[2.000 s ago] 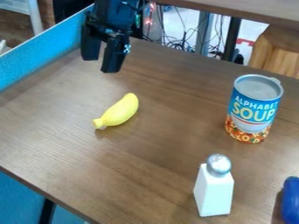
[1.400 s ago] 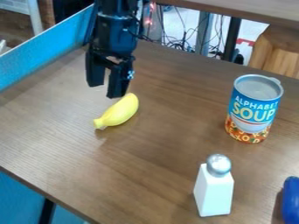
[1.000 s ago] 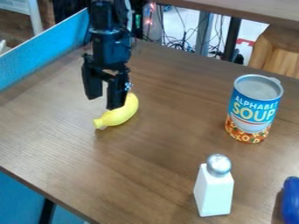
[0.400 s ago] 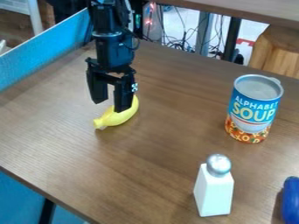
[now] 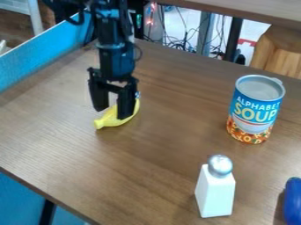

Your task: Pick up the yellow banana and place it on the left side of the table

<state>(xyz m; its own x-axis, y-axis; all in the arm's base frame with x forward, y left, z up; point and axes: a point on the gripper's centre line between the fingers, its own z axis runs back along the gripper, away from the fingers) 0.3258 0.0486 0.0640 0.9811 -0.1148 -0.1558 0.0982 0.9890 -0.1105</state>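
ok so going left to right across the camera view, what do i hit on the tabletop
Yellow banana → white shaker with a silver top → soup can → blue object cut off by the right edge

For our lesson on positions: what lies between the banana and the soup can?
Between the banana and soup can lies only bare tabletop, as the camera view shows.

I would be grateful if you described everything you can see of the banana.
The banana is yellow, gently curved and smooth, like a plastic toy. It lies on the brown table, its narrow end toward the lower left. The open gripper hangs over it, one finger hiding part of it; whether they touch, I cannot tell.
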